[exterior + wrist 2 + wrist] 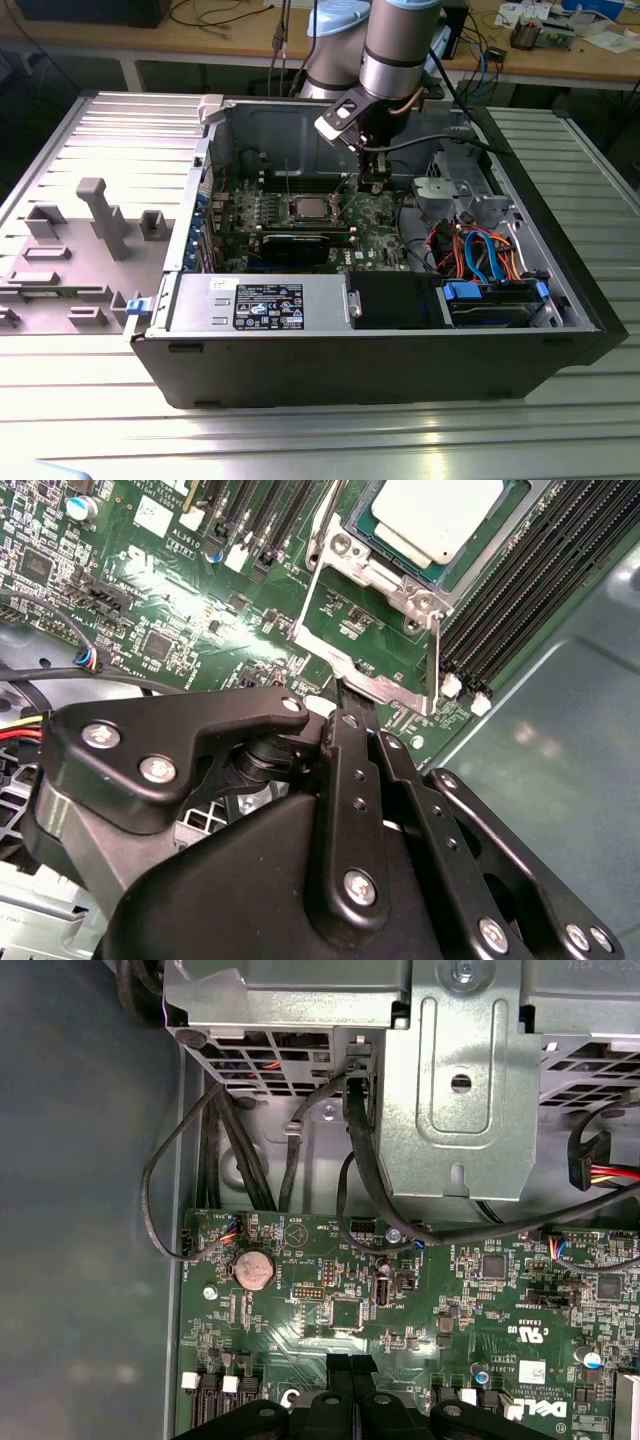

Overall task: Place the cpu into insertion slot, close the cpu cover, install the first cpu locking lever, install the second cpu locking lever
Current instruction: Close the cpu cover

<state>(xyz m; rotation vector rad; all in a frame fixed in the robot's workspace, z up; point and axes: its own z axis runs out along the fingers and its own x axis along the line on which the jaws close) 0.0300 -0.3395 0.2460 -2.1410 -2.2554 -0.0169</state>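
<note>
Open computer case (400, 370), green board (300, 1345), pale silver square cpu (440, 515) seated, cpu cover (434, 660) swung open, pincer (349, 1362) closed

One cpu (440, 512), one cpu cover (433, 660), one coin battery (252, 1269), one computer case (350, 365) — and one end effector (348, 1362).

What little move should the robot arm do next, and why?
Probably tip the cover up and over toward the chip. The chip already lies in its slot, the silver cover is flipped open away from it with bare green board showing through its window, and the gripper sits right at the cover's free edge.
</note>
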